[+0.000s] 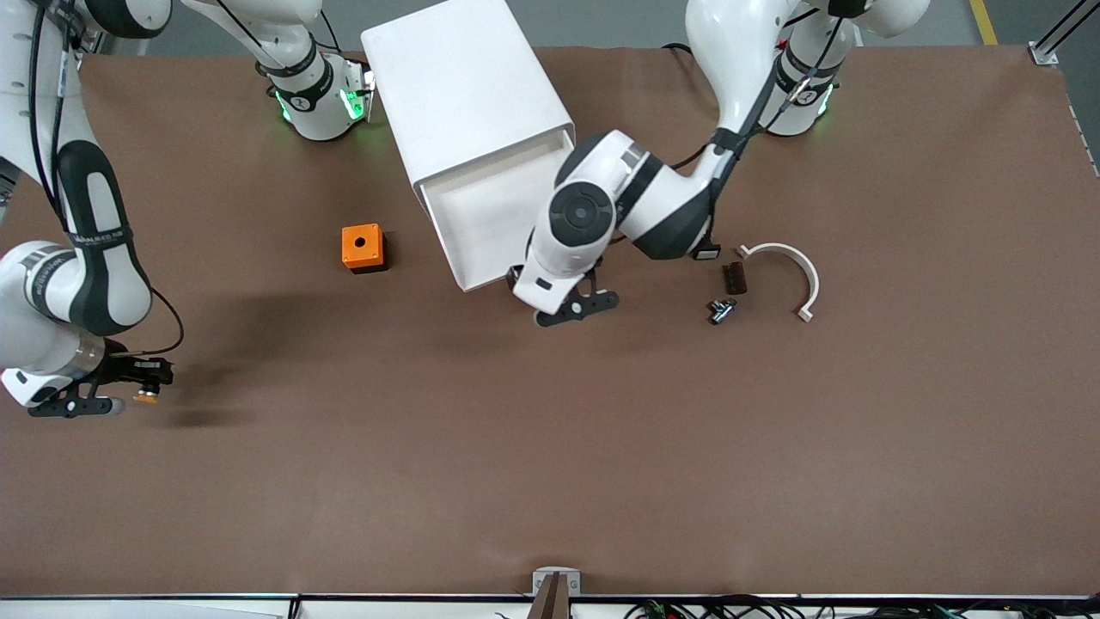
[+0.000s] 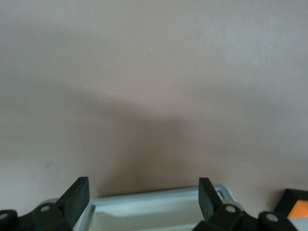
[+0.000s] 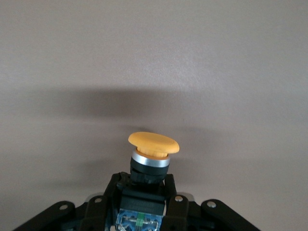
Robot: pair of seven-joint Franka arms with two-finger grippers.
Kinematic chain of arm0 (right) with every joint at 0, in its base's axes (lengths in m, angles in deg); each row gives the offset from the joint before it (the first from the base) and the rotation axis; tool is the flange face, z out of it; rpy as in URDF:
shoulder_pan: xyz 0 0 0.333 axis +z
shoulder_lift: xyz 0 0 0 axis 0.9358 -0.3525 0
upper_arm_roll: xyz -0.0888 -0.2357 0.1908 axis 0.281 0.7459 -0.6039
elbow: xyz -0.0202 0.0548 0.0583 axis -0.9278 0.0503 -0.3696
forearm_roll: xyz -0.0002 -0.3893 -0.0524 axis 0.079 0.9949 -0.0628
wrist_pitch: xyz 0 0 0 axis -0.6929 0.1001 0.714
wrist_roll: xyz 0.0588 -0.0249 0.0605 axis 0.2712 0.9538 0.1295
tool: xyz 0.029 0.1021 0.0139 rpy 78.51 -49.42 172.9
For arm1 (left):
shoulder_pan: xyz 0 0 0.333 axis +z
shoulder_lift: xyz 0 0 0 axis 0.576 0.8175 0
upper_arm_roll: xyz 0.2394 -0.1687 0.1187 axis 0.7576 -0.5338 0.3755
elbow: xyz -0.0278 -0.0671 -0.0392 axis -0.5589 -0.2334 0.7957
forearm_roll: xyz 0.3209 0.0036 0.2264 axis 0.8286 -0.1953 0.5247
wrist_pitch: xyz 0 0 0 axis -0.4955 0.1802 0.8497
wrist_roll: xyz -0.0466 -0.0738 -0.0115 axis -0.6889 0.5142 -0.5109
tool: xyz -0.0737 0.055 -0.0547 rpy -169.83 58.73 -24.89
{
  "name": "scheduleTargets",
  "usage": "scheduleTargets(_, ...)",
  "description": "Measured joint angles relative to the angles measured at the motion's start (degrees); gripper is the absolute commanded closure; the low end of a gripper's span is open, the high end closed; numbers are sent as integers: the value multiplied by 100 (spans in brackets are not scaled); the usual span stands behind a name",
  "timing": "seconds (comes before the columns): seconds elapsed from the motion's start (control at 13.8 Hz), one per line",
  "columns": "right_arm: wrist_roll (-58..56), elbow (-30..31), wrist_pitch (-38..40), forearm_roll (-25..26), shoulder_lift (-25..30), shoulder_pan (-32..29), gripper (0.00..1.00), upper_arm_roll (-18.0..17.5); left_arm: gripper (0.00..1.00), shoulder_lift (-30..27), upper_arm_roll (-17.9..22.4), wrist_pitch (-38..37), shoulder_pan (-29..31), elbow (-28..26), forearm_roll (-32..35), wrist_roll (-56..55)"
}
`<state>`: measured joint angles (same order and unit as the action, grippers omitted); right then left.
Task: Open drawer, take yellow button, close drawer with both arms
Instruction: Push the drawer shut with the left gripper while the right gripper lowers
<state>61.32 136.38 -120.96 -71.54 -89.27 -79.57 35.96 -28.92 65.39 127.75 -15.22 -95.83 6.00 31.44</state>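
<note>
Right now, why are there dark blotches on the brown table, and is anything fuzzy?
Front view: the blotches are soft shadows that the arms cast on the table. Left wrist view: a broad shadow lies above the drawer, and the left pincer looks slightly blurred. Right wrist view: the button in the right pincer is sharp, with a shadow band over it.

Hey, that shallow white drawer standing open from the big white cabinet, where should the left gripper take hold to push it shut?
Take the shallow white drawer by its pale flat front lip, coming from above. The left gripper hangs open well above and just off the drawer's front, its fingers spread along the lip. The front is a thin upright wall, so shutting across it probably gives the firmest hold. The right gripper holds the orange-capped push button.
</note>
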Motion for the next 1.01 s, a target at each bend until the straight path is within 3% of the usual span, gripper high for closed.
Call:
scheduleTargets(0.36,-271,-10,-549,0,-301,0,96,-31,0,-63,-154,-72,-438,-141,0,-888)
scheduleTargets(0.43,-273,-10,-565,0,-314,0,89,-32,0,-85,-290,-159,-461,-165,1,-1076)
scheduleTargets(0.51,-273,-10,-569,-3,-318,0,51,-32,0,-104,-433,-225,-474,-186,1,-1218)
scheduleTargets(0.58,-272,-12,-571,-24,-319,0,1,-33,0,-121,-566,-244,-484,-208,1,-1342)
scheduleTargets(1.01,-272,-134,-396,-164,-313,-1,0,-40,0,-142,-961,-278,-492,-300,1,-1812)
